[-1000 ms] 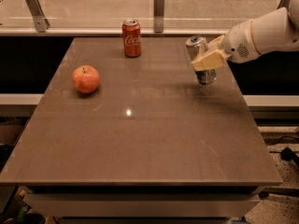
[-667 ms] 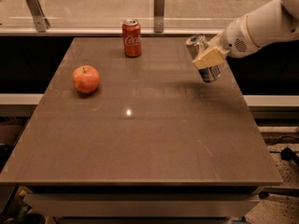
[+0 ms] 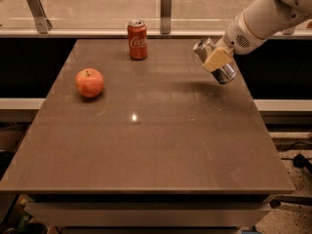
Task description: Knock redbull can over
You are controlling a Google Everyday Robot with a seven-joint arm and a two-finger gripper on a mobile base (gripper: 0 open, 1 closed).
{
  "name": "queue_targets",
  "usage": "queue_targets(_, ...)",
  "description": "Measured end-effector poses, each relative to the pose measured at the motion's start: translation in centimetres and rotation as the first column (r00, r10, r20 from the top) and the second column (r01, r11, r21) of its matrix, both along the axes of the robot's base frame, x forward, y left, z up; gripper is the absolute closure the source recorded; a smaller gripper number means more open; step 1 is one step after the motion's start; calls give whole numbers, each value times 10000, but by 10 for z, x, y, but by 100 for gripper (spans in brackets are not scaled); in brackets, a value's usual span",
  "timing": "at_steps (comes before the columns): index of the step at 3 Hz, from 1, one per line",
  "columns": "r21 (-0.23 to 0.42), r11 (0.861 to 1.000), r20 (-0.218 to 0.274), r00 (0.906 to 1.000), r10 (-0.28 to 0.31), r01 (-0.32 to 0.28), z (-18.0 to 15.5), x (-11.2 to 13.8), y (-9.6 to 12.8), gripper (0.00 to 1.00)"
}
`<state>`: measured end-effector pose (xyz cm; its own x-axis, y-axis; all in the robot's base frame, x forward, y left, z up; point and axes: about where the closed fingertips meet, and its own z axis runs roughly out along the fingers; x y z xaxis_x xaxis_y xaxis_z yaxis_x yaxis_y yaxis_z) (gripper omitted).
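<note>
Fingers (image 3: 217,58) of the gripper (image 3: 216,62) are closed across the middle of the redbull can (image 3: 226,74). One tan pad lies flat over the can's near side, and the other finger is hidden behind it.

The brown table (image 3: 146,150) fills most of the view, with a glass rail and metal posts (image 3: 166,5) along its far side. The white arm (image 3: 263,18) comes down from the upper right corner and ends at the gripper, over the far right part of the tabletop.

The redbull can is held there at a strong slant. Its top points up and to the left, and its lower end points down and to the right, close to the table's right edge. A soft shadow lies on the surface to the can's left, apart from it, so the can looks raised off the table.

The red apple (image 3: 89,82) sits on the left side, well apart from the gripper. The red Coca-Cola can (image 3: 137,39) stands upright near the far edge, between the apple and the gripper.

Compared with a second ago, the redbull can leans further over. It has shifted a little to the right with the gripper, and its lower end sits higher. The arm now rises more steeply toward the corner. The apple and the Coca-Cola can have not moved.
</note>
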<state>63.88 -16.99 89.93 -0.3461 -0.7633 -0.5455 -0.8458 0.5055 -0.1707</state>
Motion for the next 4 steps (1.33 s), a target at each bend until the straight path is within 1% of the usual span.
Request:
queue_targets(1, -769, 9969, -315, 9993, -178, 153, -7, 2, -6, 100)
queue_targets(2, -1450, 9890, -552, 9977, -383, 300, -15, 1, -12, 100)
queue_targets(3, -2030, 9785, -796, 9954, -537, 366, -24, -1, -17, 100)
queue_targets(4, -2396, 9703, -1017, 9931, -580, 321, -33, -4, -18, 100)
